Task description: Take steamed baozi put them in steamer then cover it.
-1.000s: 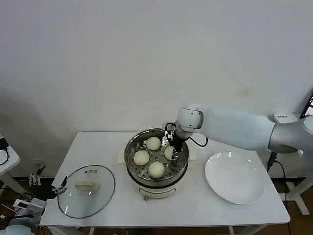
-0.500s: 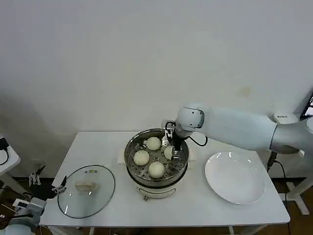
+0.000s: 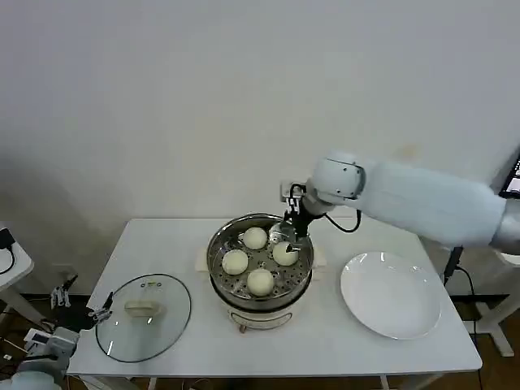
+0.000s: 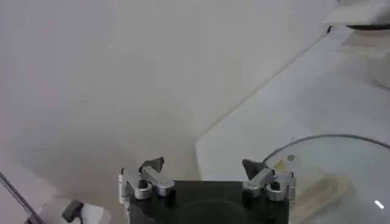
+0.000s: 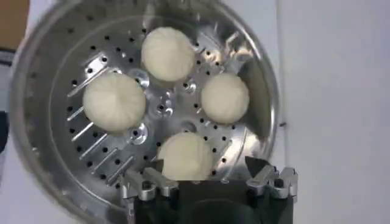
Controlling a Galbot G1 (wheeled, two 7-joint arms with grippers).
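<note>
Head view: right gripper (image 3: 291, 231) hangs just above the far-right rim of the steamer (image 3: 221, 276), w/ four steamed baozi (image 3: 260, 281) seated on its perforated tray; a glass lid (image 3: 166, 325) lies flat on the table (image 3: 325, 333) well left of the steamer, a bare white plate (image 3: 392, 294) to its right. Left wrist view: left gripper (image 4: 204, 173) parked near the lid (image 4: 341, 158), well left of the steamer, jaws spread wide, nothing between them. Right wrist view: right gripper (image 5: 207, 173) looks straight down into the steamer (image 5: 49, 152), jaws apart & empty, the nearest bun (image 5: 186, 155) sitting free just beneath them. Loading looks done; what's left is covering. To do it well: lift the right arm clear of the rim w/o nudging buns, then take the lid by its cream handle (image 3: 140, 309), keep it level, & centre it over the steamer before lowering.
</note>
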